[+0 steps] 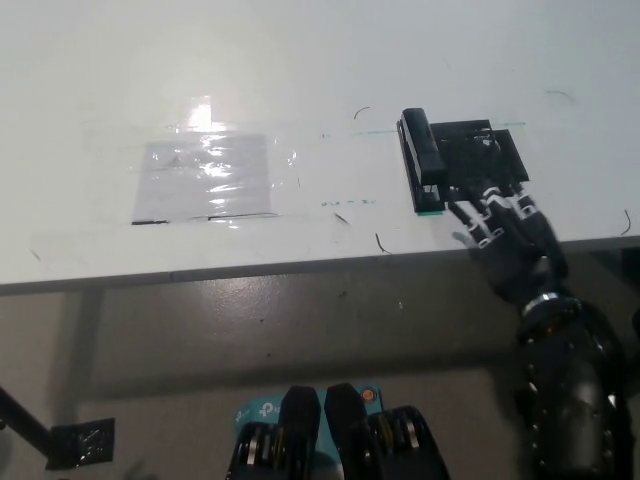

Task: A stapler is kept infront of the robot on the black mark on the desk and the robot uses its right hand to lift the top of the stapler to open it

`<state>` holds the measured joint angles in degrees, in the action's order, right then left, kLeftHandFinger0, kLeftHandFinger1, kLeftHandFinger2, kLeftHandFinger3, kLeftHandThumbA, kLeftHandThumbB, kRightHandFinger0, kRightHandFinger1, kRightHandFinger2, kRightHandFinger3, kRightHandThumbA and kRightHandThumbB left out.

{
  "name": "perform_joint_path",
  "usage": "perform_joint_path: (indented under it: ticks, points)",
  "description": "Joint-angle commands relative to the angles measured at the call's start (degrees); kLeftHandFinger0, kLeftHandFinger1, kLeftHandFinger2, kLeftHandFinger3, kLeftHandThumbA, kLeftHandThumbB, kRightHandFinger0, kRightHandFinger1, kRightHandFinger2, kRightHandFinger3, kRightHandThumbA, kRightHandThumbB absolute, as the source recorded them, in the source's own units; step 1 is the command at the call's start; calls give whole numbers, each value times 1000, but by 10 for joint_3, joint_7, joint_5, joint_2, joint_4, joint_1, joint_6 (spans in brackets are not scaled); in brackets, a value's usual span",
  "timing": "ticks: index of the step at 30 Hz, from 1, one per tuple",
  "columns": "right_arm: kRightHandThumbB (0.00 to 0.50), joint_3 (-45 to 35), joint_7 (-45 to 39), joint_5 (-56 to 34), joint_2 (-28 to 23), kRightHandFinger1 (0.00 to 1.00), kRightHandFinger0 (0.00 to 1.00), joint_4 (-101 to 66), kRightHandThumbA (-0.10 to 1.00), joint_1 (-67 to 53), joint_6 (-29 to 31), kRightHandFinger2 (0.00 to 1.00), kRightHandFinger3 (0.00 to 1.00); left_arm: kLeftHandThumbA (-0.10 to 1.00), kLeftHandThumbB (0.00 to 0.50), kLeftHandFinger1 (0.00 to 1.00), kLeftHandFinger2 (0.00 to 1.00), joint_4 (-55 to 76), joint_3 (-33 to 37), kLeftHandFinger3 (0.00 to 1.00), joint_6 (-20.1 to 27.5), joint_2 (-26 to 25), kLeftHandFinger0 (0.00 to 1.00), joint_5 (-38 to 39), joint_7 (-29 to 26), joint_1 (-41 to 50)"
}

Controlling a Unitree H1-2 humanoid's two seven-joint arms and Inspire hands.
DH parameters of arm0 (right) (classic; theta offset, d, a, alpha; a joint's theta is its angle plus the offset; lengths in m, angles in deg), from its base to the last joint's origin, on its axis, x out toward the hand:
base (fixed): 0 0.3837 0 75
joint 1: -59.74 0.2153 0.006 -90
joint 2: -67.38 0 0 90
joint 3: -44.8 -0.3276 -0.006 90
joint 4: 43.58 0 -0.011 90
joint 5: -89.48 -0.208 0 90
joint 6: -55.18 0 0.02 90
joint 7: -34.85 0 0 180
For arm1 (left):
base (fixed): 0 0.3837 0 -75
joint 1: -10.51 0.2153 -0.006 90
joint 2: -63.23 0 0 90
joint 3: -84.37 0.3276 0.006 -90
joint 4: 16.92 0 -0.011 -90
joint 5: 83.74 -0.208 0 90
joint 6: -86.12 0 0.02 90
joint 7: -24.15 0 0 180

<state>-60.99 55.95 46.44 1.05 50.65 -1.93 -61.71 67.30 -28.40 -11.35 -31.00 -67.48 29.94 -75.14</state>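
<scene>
A black stapler lies closed on the white desk, along the left edge of a black mark. My black right hand reaches in from the bottom right, fingers spread, their tips just right of the stapler's near end and over the mark's near edge. It holds nothing. My left hand is out of the picture.
A clear taped sheet lies on the desk to the left. The desk's front edge runs across the middle, with grey floor below. A black taped desk foot sits at the lower left.
</scene>
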Motion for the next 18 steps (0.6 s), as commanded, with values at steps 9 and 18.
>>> perform_joint_path:
  ticks: [9, 18]
  points:
    - [0, -28, 7, 14, 40, 696, 603, 84, 515, 72, 17, 836, 995, 354, 106, 639, 795, 11, -4, 912, 6, -9, 559, -1, -6, -5]
    - [0, -38, 5, 26, 38, 688, 560, 110, 552, 76, 24, 778, 900, 345, 94, 631, 784, 17, -4, 913, -2, -9, 556, 0, -8, -8]
